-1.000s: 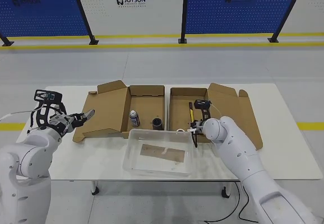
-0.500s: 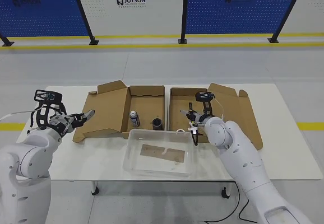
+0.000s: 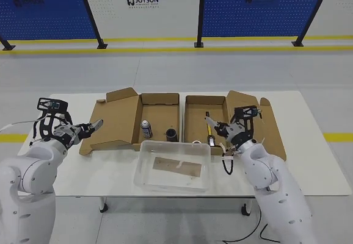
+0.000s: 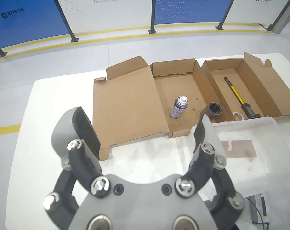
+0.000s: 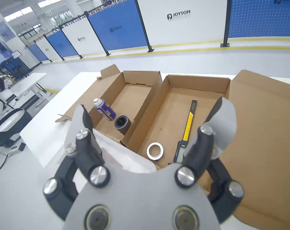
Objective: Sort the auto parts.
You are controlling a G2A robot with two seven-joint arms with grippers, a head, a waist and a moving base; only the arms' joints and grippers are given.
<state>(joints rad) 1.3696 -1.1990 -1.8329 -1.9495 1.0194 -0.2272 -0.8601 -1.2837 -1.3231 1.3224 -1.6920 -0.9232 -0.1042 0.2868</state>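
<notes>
We see a white surface [image 3: 311, 158] carrying two open cardboard boxes side by side, their inner walls touching and their lids folded out flat to either side.

In the left box [image 4: 173, 66] a spray can [image 4: 179, 107] stands upright near the front. A short black cylinder [image 4: 213, 111] sits just beside it in the front corner against the shared wall. Its open end faces up, though we cannot tell whether it stands straight or leans.

In the right box [image 5: 197, 81] a digital caliper [image 5: 189, 126] with a yellow scale lies flat, running front to back with its display head toward the front wall. A silver ring [image 5: 155, 151] lies flat just beside that head, between the caliper and the shared wall.

In front of both boxes, close to their front walls, stands a clear plastic bin [image 3: 141, 168]. It holds a flat brown plate [image 4: 239, 148] with a small white piece [image 4: 230, 143] resting at its edge.

The left gripper [image 3: 94, 128] hangs over the left end of the surface, next to the left box's spread lid. Its jaws are wide apart and hold nothing. The right gripper [image 5: 150, 105] hovers above the front of the right box, near the lid hinge. Its jaws are also spread wide and empty. It is above the caliper and ring and touches neither.
</notes>
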